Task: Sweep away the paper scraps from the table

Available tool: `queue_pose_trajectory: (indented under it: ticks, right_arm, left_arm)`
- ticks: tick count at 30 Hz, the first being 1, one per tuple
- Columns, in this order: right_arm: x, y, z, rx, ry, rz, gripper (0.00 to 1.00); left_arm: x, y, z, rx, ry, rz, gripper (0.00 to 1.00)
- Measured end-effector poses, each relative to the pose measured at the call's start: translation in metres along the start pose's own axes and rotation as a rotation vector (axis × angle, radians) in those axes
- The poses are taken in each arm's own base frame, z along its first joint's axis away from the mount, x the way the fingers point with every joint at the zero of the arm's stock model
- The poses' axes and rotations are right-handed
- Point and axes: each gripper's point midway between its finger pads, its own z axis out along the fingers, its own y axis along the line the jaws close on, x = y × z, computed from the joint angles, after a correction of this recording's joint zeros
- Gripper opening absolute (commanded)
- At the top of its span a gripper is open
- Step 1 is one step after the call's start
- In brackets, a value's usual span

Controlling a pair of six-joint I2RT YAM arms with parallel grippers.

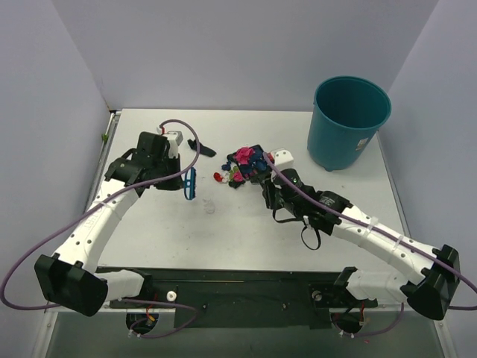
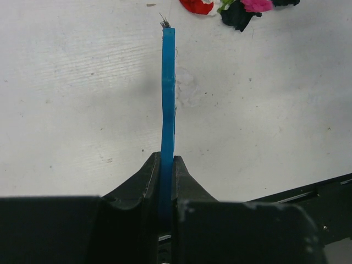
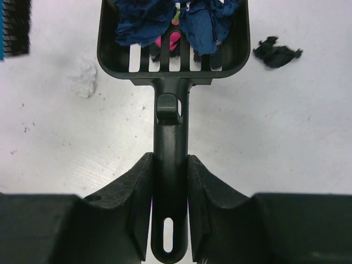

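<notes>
My left gripper is shut on the thin handle of the small blue brush, which points toward the scraps; from above the brush hangs left of the pile. My right gripper is shut on the handle of the black slotted scoop. Dark blue paper scraps and a pink one lie in the scoop. Red, black and pink paper scraps lie loose on the white table beside the scoop. A black scrap and a white scrap lie apart.
A teal round bin stands at the back right of the table. Grey walls close the table in on the left, back and right. A stray black scrap lies behind the brush. The arm bases sit at the near edge.
</notes>
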Motion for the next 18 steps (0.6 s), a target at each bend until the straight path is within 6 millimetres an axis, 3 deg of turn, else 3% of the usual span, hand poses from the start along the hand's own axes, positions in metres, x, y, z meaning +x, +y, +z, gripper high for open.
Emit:
queue_pose_trajectory:
  ticks: [7, 12, 18]
  right_arm:
    - [-0.053, -0.029, -0.034, 0.062, -0.084, 0.073, 0.0]
    - [-0.098, -0.071, -0.062, 0.15, -0.131, 0.169, 0.0]
    - [-0.14, -0.118, -0.089, 0.242, -0.184, 0.281, 0.0]
  left_arm:
    - [0.007, 0.0, 0.007, 0.022, -0.035, 0.003, 0.0]
    - [0.008, -0.002, 0.01, 0.042, -0.064, 0.006, 0.0]
    - [0.024, 0.003, 0.022, 0.035, -0.03, 0.003, 0.0]
